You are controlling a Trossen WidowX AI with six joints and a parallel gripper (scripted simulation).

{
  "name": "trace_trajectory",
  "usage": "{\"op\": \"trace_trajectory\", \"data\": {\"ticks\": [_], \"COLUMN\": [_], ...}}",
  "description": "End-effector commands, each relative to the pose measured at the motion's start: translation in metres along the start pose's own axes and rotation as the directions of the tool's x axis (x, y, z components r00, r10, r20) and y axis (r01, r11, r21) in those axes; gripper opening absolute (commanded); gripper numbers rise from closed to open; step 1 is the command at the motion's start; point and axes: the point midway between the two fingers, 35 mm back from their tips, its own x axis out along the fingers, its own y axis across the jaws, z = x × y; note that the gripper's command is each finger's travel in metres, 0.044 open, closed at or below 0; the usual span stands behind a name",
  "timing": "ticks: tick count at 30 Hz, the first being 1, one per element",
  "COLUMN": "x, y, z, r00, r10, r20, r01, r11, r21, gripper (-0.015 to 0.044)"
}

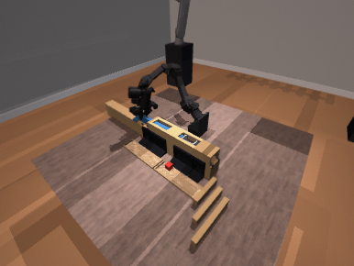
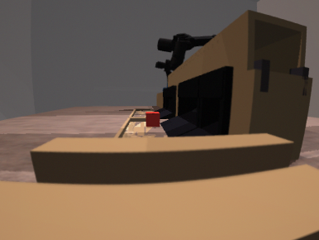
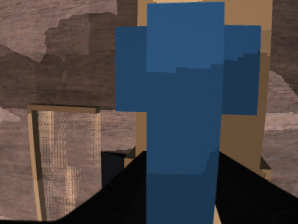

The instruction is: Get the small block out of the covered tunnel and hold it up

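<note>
Gripping, tool (image 1: 141,117) (image 3: 180,160) part-open, blue handle (image 1: 143,120) (image 3: 184,120) (snugly)

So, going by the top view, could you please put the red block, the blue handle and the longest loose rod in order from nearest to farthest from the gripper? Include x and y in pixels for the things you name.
1. Blue handle (image 1: 142,120) (image 3: 184,100): at the tunnel's far-left end, between the gripper's (image 1: 143,117) (image 3: 183,165) fingers.
2. Red block (image 1: 169,165) (image 2: 153,119): in front of the tunnel, near the middle.
3. Longest loose rod (image 1: 210,221): off the tunnel's near-right end, the frontmost rod.
</note>
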Motion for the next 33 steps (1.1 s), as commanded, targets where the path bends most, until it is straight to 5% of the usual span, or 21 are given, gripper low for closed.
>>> {"op": "trace_trajectory", "data": {"ticks": [1,31,33], "x": [0.000,-0.005,-0.005], "y": [0.002,-0.002,-0.003], "z": [-0.011,-0.062,-0.037], "r00": [1.000,1.000,0.998], "r10": [0.003,0.007,-0.004], "r20": [-0.012,-0.010,0.061], "r01": [-0.003,-0.007,0.000], "r11": [1.000,1.000,0.998], "r21": [0.000,0.001,0.060], "gripper": [0.0000,0.0000,0.0053]}}
